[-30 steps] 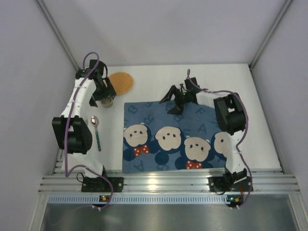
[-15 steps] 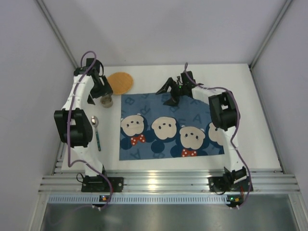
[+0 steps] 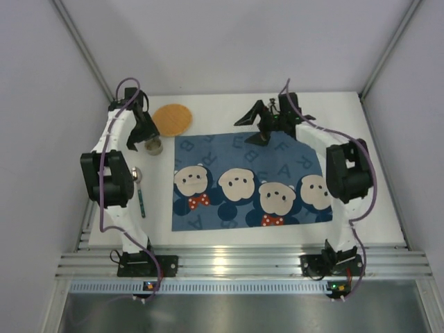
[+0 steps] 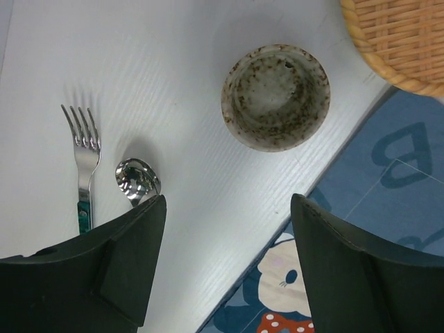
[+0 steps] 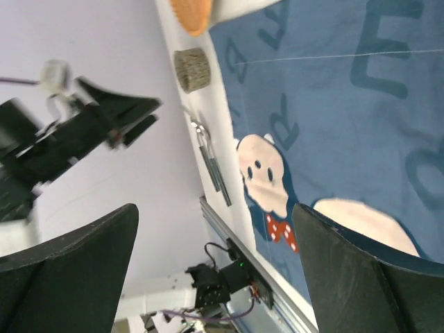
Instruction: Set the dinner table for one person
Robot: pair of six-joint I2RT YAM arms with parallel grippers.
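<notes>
The white dinner table (image 3: pixel 374 173) carries a blue bear-printed placemat (image 3: pixel 250 184) lying flat in the middle. A speckled cup (image 3: pixel 154 146) stands off its far left corner, beside a round woven mat (image 3: pixel 173 118). A spoon (image 3: pixel 137 175) and fork (image 3: pixel 142 201) lie at the left. My left gripper (image 3: pixel 143 136) is open and empty above the table next to the cup; its view shows the cup (image 4: pixel 275 97), spoon (image 4: pixel 137 180), fork (image 4: pixel 83 152) and placemat corner (image 4: pixel 388 208). My right gripper (image 3: pixel 254 129) is open and empty over the placemat's far edge (image 5: pixel 333 139).
Grey walls close in the table on the left, right and far sides. An aluminium rail (image 3: pixel 229 263) with both arm bases runs along the near edge. The right wrist view shows the left arm (image 5: pixel 83 132), the cup (image 5: pixel 192 68) and the cutlery (image 5: pixel 211 163).
The placemat slid left and toward the far side and now lies flat. My right gripper has risen above the far edge. The left gripper shifted slightly by the cup.
</notes>
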